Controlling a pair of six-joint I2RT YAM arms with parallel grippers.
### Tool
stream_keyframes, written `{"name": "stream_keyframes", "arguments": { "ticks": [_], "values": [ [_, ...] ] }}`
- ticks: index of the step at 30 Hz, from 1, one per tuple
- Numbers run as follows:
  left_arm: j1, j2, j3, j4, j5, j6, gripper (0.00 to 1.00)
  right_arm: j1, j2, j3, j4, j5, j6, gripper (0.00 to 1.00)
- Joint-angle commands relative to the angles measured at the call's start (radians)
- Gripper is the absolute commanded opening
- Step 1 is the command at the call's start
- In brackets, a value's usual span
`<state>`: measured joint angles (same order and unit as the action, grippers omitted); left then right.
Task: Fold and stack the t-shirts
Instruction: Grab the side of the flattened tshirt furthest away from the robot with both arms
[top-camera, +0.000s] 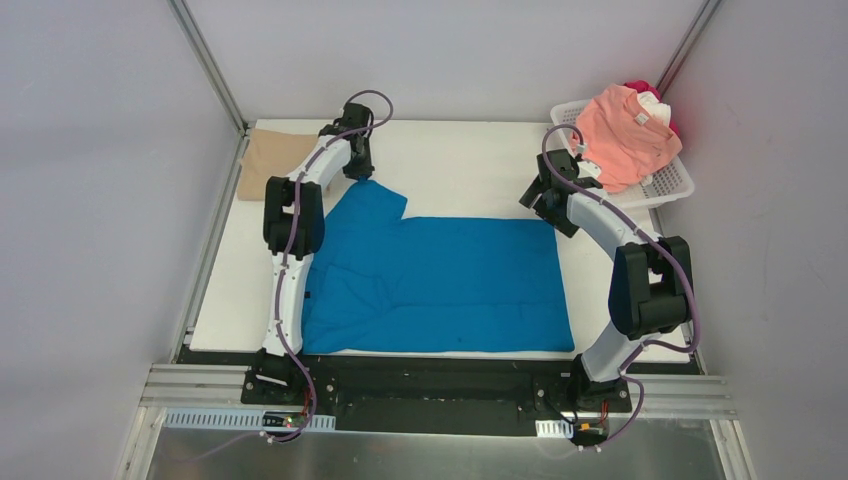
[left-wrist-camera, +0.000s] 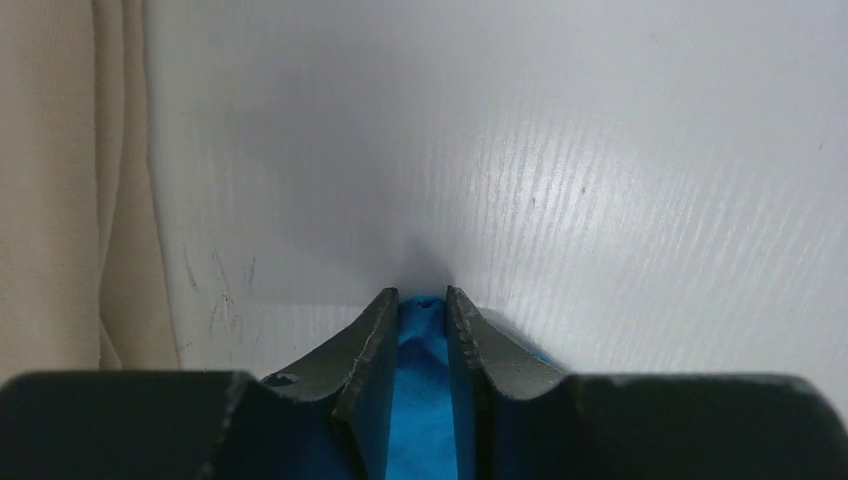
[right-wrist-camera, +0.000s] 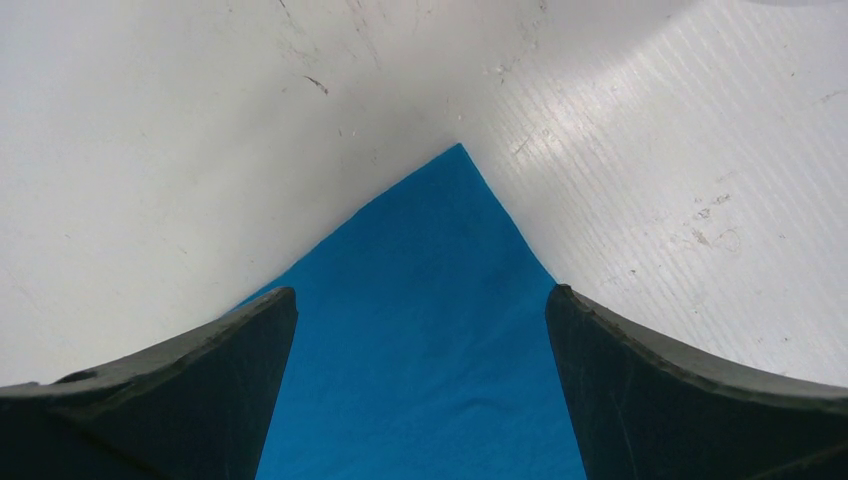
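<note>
Bright blue cloth t-shirt (top-camera: 450, 280) flat on your white table (top-camera: 470, 160), left gripper (left-wrist-camera: 421, 298) pinching its far sleeve, right gripper (right-wrist-camera: 420, 292) splayed wide over its far-right corner.

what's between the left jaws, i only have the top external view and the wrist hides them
Observer: blue t-shirt cloth fills the narrow gap between the left jaws, which are pinched close around it.
Operator: and the right jaws, are they gripping too
Observer: no, the right jaws stand wide open, with nothing clamped. A pointed corner of the shirt lies flat on the table between them.
</note>
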<state>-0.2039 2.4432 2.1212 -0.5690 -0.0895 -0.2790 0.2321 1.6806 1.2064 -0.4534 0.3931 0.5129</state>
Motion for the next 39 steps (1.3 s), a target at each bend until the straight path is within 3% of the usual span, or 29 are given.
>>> {"name": "stream_keyframes", "arguments": {
  "ticks": [1,4,8,20,30,39],
  "values": [
    [-0.009,-0.042,-0.015,-0.062,-0.029,0.018,0.19,-0.005,0.007,0.022,-0.006,0.055,0.007,0.99],
    [-0.009,-0.049,-0.013,-0.062,-0.058,0.013,0.0,-0.006,0.025,0.029,0.021,0.096,0.008,0.99],
    [-0.009,-0.07,-0.008,-0.061,-0.058,0.015,0.0,-0.009,0.082,0.06,0.057,0.151,0.012,0.96],
    [-0.021,-0.172,-0.055,-0.06,-0.014,-0.012,0.0,-0.029,0.297,0.227,0.031,0.186,0.035,0.67],
    [-0.033,-0.256,-0.134,-0.049,-0.01,-0.041,0.0,-0.029,0.372,0.278,-0.096,0.195,0.106,0.6],
    [-0.044,-0.335,-0.23,-0.025,-0.018,-0.07,0.0,-0.027,0.341,0.234,-0.132,0.181,0.124,0.52]
  ]
}}
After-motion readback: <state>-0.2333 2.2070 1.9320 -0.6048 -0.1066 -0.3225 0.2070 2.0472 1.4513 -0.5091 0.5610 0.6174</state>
